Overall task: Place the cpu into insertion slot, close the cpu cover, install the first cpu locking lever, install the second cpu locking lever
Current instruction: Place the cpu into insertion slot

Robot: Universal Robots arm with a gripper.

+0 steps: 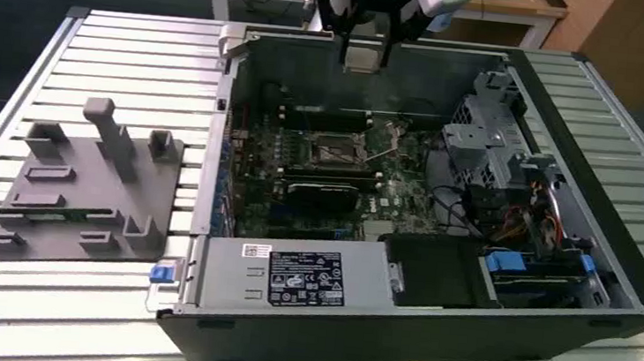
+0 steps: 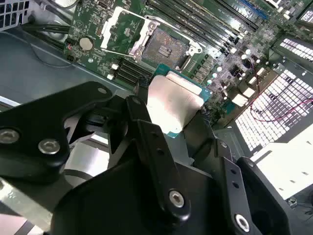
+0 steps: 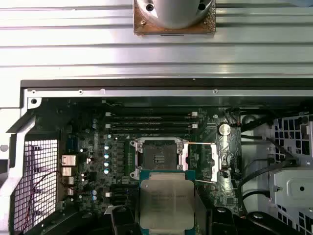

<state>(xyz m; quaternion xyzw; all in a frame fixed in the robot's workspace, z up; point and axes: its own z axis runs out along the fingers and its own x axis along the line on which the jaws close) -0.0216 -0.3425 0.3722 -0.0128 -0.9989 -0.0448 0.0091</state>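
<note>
First wrist view: the cpu sits clamped in my end effector, silver top toward the camera, above the motherboard and apart from the insertion slot. The slot lies bare, its cpu cover swung open beside it. In the exterior view I hang over the far wall of the open computer case on the slatted bench.

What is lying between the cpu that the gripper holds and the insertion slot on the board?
Nothing: in both wrist views only bare air separates the cpu from the open insertion slot; the cpu cover stands swung aside.
</note>
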